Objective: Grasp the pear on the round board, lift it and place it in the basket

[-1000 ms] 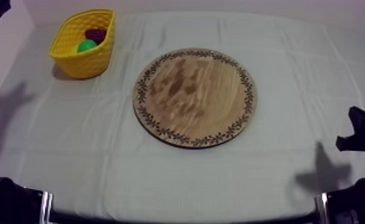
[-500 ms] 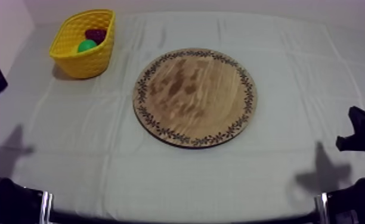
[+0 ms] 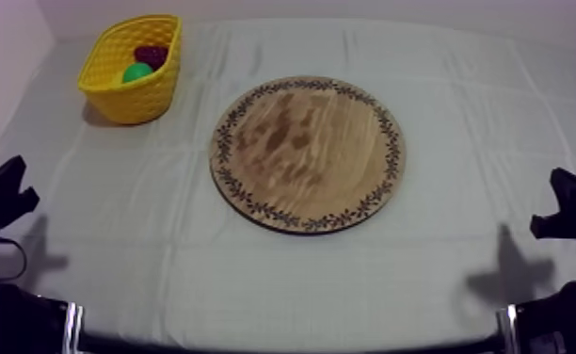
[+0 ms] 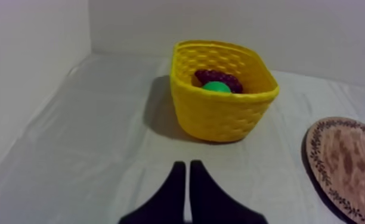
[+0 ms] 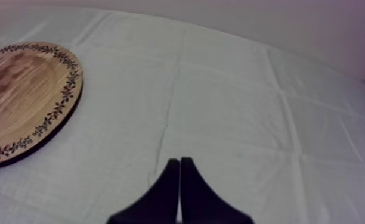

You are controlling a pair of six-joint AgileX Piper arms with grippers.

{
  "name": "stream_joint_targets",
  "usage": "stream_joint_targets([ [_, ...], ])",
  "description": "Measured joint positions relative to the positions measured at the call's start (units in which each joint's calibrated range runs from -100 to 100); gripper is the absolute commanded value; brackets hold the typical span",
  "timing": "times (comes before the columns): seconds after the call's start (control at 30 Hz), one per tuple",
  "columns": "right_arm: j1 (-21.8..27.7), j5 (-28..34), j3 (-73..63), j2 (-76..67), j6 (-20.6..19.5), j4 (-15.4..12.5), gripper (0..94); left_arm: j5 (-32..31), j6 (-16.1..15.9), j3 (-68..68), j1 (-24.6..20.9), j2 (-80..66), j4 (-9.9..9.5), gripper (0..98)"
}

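The green pear (image 3: pixel 137 72) lies inside the yellow basket (image 3: pixel 113 94) at the far left, next to a dark red-purple fruit (image 3: pixel 151 56). From the left wrist the pear (image 4: pixel 216 87) and that dark fruit (image 4: pixel 218 77) show over the rim of the basket (image 4: pixel 220 113). The round wooden board (image 3: pixel 308 153) in the middle carries nothing. My left gripper (image 3: pixel 5 193) sits low at the left edge, and its fingers lie together as a narrow wedge (image 4: pixel 188 170), shut on nothing. Low at the right edge rests my right gripper (image 3: pixel 565 212), likewise a shut wedge (image 5: pixel 179 167) over bare cloth.
The grey-white cloth (image 3: pixel 442 85) runs with faint creases around the board. The board's patterned rim (image 5: pixel 59 107) lies left of the right gripper and also beside the basket (image 4: pixel 340 173). A pale wall rises behind the table.
My left arm has come down from the upper left along the left edge to a low position near the front. The right arm, basket and board have not moved.
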Motion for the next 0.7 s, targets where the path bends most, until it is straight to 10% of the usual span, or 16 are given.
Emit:
stream_joint_targets([
  [0.3, 0.0, 0.1, 0.0, 0.0, 0.0, 0.0, 0.5, 5.1, -3.5, 0.5, 1.7, -4.7, 2.87, 0.0],
  [0.7, 0.0, 0.1, 0.0, 0.0, 0.0, 0.0, 0.5, 4.2, 6.1, 1.0, 1.9, -5.2, 3.21, 0.0],
])
